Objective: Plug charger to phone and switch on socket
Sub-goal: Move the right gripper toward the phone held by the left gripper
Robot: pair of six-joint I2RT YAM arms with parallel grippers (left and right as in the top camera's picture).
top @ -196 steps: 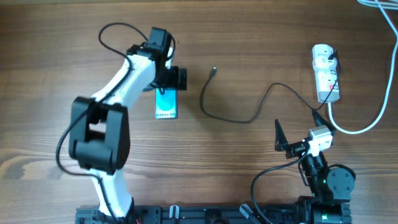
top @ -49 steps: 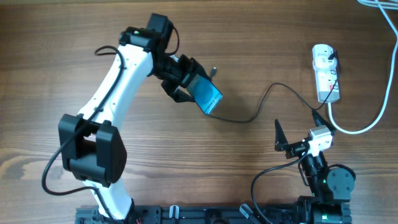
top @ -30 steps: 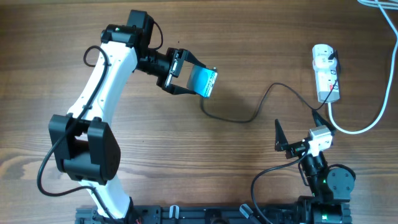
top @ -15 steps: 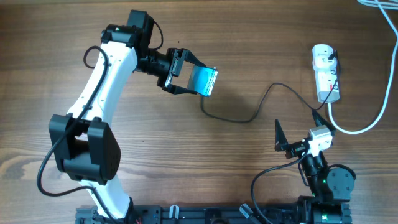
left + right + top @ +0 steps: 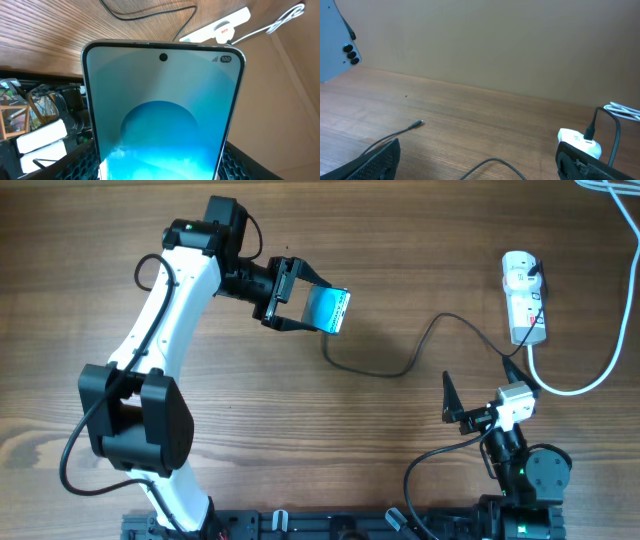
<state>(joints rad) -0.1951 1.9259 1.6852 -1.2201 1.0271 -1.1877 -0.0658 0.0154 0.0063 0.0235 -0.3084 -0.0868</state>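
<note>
Right now my left gripper [image 5: 303, 298] is clamped on the phone [image 5: 328, 310], held off the table between centre and far edge, long axis pointing at the right edge, with the charger's plug tip [image 5: 420, 122] close by its free end and my right gripper [image 5: 455, 412] spread wide near the near-right corner.

Wood-grain counter [image 5: 400, 240], brown, bare across most of its top. Thick white cable [image 5: 572, 393] loops along the right side and runs off the far right corner. Black rail [image 5: 300, 525] on the near edge. Plain beige wall [image 5: 495, 40] behind. Wire clutter and white boxes [image 5: 40, 137] below the counter edge
</note>
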